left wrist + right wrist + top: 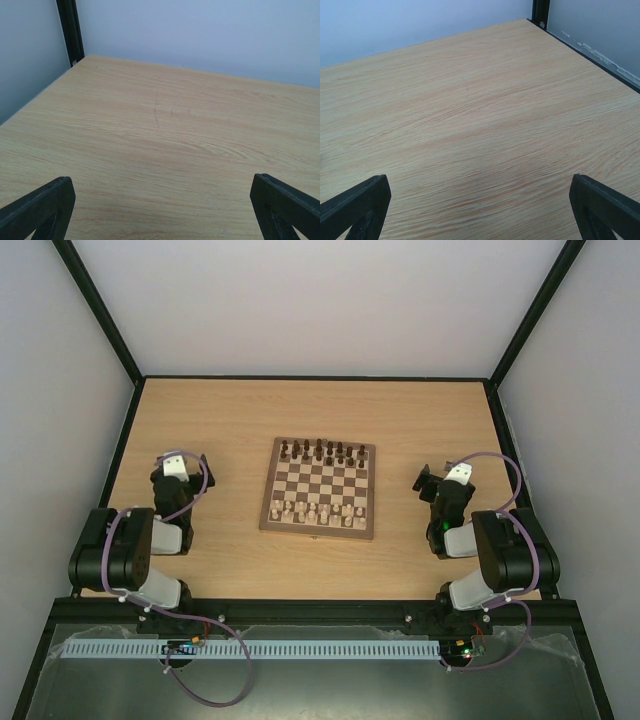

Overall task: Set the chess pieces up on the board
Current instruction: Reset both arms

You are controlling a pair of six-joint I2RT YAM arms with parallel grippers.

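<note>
The board lies in the middle of the table in the top view. Several pale beige chess pieces stand in its two near rows. Dark brown pieces stand along its far rows. My left gripper rests left of the board, open and empty. My right gripper rests right of the board, open and empty. The left wrist view shows its fingertips spread wide over bare table. The right wrist view shows its fingertips spread wide over bare table. The board is out of both wrist views.
The wooden table is ringed by a black frame and pale walls. A black corner post stands at the far left in the left wrist view, and another post at the far right in the right wrist view.
</note>
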